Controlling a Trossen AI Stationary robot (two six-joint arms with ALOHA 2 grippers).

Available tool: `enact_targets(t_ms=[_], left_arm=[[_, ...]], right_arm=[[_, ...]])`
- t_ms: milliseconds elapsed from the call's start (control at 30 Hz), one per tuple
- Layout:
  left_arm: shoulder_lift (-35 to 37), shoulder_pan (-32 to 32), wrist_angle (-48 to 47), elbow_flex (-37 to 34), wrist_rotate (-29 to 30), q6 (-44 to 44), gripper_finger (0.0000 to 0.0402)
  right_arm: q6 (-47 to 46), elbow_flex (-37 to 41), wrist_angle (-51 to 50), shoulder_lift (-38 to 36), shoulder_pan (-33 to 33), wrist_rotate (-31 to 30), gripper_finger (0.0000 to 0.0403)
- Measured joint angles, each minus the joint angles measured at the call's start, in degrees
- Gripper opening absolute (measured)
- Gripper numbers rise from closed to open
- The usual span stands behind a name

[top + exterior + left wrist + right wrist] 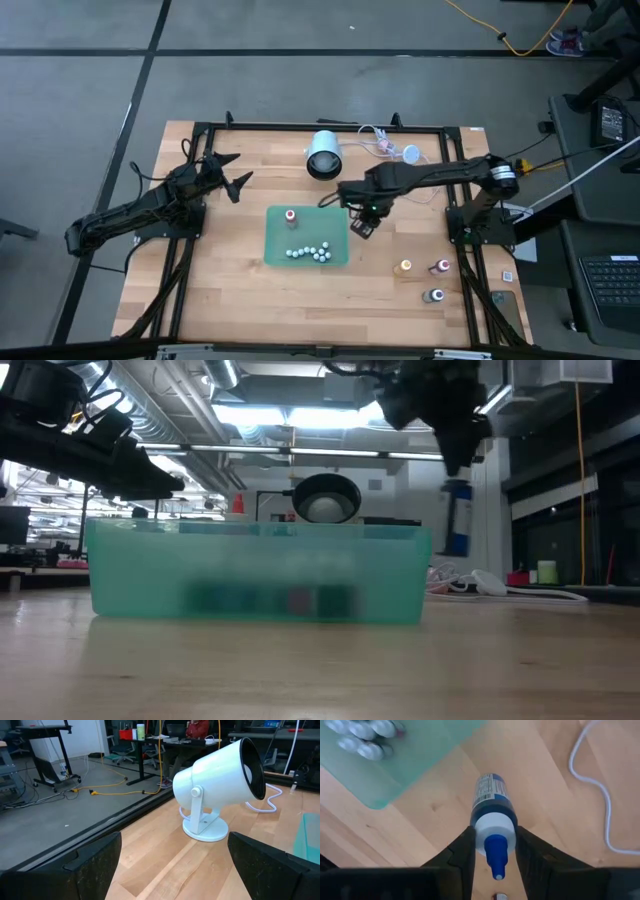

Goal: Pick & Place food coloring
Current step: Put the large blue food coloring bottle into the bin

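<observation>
My right claw [492,852] clamps blue food coloring [491,815] | green bin [280,250] just beside | I'd center over it before releasing.

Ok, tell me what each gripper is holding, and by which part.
The right gripper clamps a small blue food coloring bottle by its white collar, just below the blue cap. The left gripper is open and holds nothing.

We see the tray [277,252] at the table [230,300] centre, the fan [324,157] behind it, three bottles [404,267] on the table to its right.
</observation>
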State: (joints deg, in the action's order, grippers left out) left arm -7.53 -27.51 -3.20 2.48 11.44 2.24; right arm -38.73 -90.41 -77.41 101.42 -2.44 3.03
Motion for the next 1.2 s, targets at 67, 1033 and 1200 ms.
enact_targets(t_ms=[67, 1033, 1200], left_arm=[[0.0, 0.0, 0.0, 0.02, 0.0, 0.0, 0.0361], [0.0, 0.0, 0.0, 0.0, 0.0, 0.0, 0.0361], [-0.02, -0.01, 0.0, 0.01, 0.0, 0.0, 0.0361]], right_arm=[[1.61, -3.58, -1.3, 2.2, 0.26, -0.02, 0.0121], [16.79, -34.69, -6.31, 23.32, 0.51, -4.51, 0.0121], [19.75, -34.91, -4.55, 25.24, 0.49, -5.09, 0.0121]])
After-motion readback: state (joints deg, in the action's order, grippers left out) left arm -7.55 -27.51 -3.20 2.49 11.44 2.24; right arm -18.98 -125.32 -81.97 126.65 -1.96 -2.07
